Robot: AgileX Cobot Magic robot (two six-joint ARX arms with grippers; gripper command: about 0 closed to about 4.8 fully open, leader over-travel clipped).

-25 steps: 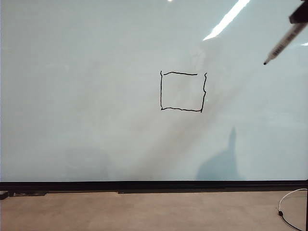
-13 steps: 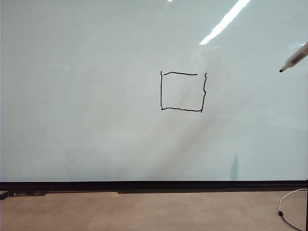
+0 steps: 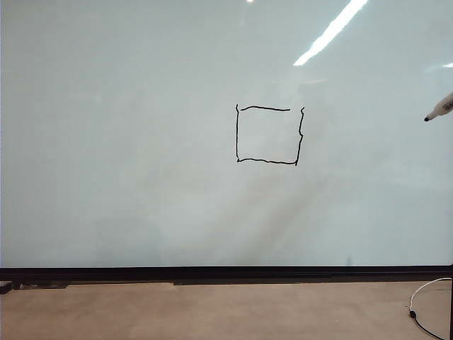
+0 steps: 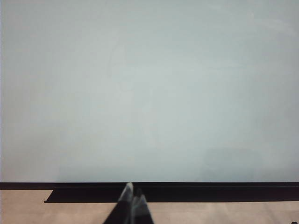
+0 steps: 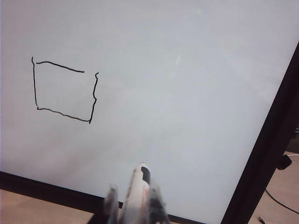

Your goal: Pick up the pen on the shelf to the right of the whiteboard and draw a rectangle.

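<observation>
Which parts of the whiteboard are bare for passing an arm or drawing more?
The whiteboard is bare everywhere around the rectangle: left, above, below. The only crowding is at its right edge, where the right claw holds the pen.

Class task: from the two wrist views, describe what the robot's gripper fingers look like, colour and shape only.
Left gripper: dark, tapering fingers with pale grey tips. Right gripper: fingers look translucent grey and blurred. No cables or markings show on either; the arms are out of view.

White cable (image 3: pixel 427 303) (black-tipped) lies on tan floor (image 3: pixel 212 312).
</observation>
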